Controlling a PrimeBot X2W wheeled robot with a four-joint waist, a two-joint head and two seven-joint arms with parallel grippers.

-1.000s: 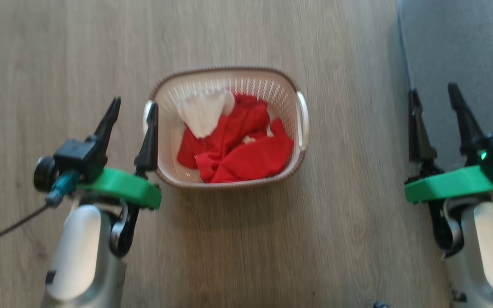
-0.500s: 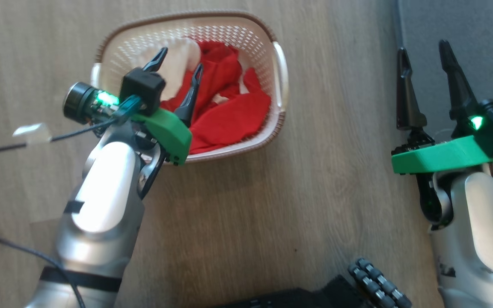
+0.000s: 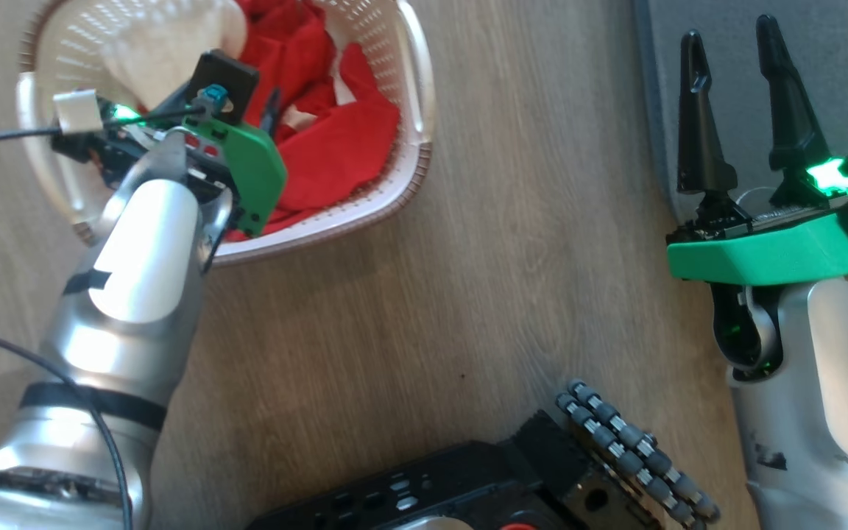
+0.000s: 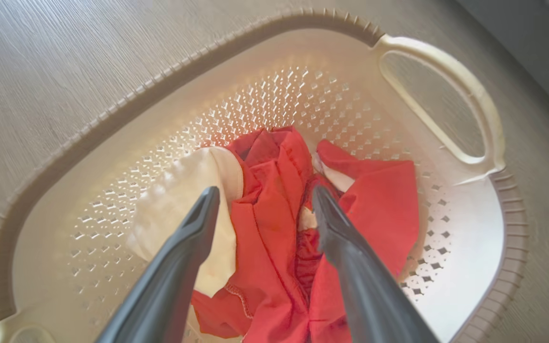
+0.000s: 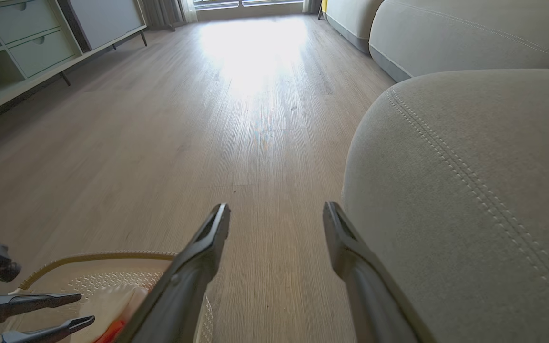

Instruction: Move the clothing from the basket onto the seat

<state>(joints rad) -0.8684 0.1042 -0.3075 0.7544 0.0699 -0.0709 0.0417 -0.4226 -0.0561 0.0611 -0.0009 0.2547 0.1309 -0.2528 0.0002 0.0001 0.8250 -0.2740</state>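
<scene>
**Reaching into the basket for a grab**

On the left, the left gripper (image 4: 265, 190) hangs over the basket (image 4: 112, 114), fingers spread wide above a fold of the clothing (image 4: 370, 209), nothing pinched yet. Next, I'd say, comes a dip and a squeeze. The clothing lies crumpled on the basket's bottom, bright red with a white piece. Further right, the right gripper (image 3: 729, 29) hovers spread and empty beside the seat (image 5: 470, 166).
</scene>
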